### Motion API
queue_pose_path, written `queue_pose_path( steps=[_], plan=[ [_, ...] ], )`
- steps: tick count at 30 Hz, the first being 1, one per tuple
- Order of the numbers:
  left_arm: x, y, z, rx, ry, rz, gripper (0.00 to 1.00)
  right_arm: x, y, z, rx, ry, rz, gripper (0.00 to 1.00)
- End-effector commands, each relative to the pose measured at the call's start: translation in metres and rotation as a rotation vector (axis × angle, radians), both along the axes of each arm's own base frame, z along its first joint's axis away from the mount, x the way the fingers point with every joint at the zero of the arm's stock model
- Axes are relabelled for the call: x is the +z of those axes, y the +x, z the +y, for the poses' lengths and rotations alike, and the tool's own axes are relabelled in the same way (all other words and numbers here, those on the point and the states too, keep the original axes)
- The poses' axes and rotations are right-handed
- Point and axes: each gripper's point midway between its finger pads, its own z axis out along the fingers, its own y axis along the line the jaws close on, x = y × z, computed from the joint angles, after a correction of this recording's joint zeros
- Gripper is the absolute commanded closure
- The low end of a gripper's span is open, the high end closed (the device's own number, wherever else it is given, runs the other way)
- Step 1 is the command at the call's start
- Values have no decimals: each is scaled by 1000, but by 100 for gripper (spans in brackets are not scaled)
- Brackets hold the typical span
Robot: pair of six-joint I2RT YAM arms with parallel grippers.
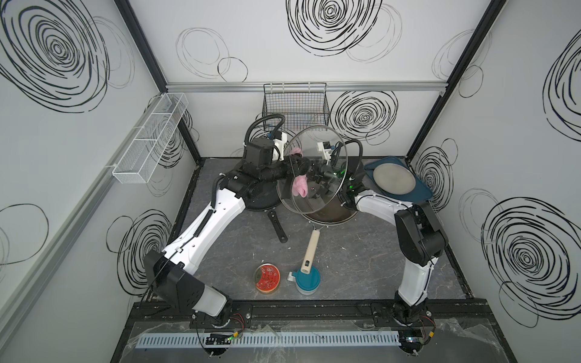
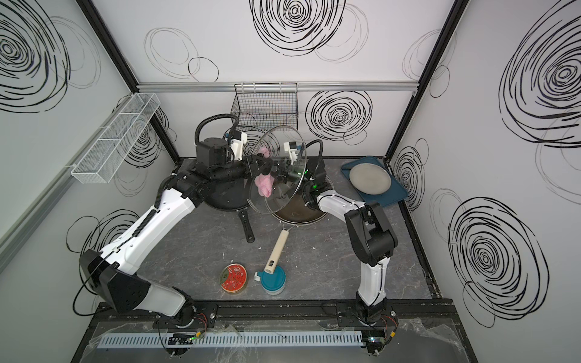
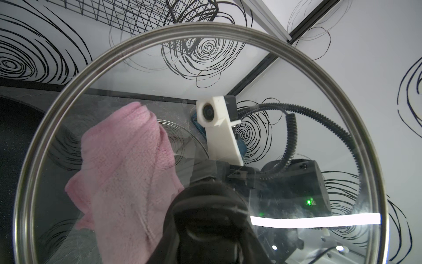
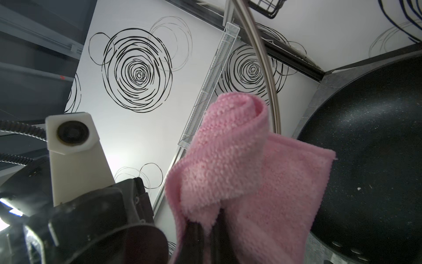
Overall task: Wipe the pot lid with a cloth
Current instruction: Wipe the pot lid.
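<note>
The pot lid (image 1: 309, 138) (image 2: 276, 138) is clear glass with a metal rim and hangs tilted in the air over the pans in both top views. My left gripper (image 1: 297, 165) (image 2: 262, 164) (image 3: 205, 230) is shut on its black knob (image 3: 205, 205). Through the glass (image 3: 274, 91) the left wrist view shows the pink cloth (image 3: 127, 160). That cloth (image 1: 298, 185) (image 2: 263, 185) (image 4: 239, 160) is bunched and pinched in my shut right gripper (image 4: 206, 235) (image 1: 311, 174), lying against the lid's other face. The lid's rim (image 4: 267, 68) curves past the cloth.
Below the lid sit a black frying pan (image 1: 261, 195) (image 4: 365, 148) and a brown pan (image 1: 330, 215) with a pale handle (image 1: 309, 251). A red tin (image 1: 267, 278) and a teal jar (image 1: 306, 281) stand near the front. A grey plate (image 1: 393, 177) lies on a blue tray (image 1: 421, 195). Wire baskets (image 1: 295, 107) hang on the walls.
</note>
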Motion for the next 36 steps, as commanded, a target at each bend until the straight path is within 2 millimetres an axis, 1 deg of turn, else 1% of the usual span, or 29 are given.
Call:
queue_pose_path(
  steps=[1, 6, 8, 17, 23, 27, 29, 36],
  plan=[
    [114, -2, 5, 0, -197, -323, 100, 15, -30, 9, 66, 36, -50, 100],
    [115, 3, 11, 20, -201, -328, 100, 7, -40, 8, 72, 28, -24, 100],
    [115, 5, 14, 27, -200, -329, 100, 7, -44, 6, 74, 35, -19, 100],
    [107, 11, 27, 60, -163, -317, 100, 18, -64, -13, 53, 40, -27, 100],
    [101, 11, 39, 84, -147, -310, 100, 25, -73, -33, 15, 11, -33, 100],
    [100, 9, 42, 83, -143, -306, 100, 31, -73, -48, -19, -10, -44, 100],
    [99, 8, 41, 78, -142, -303, 100, 31, -69, -56, -40, -26, -41, 100],
    [95, -3, 33, 40, -123, -289, 100, 45, -50, -81, -104, -20, -71, 100]
  ],
)
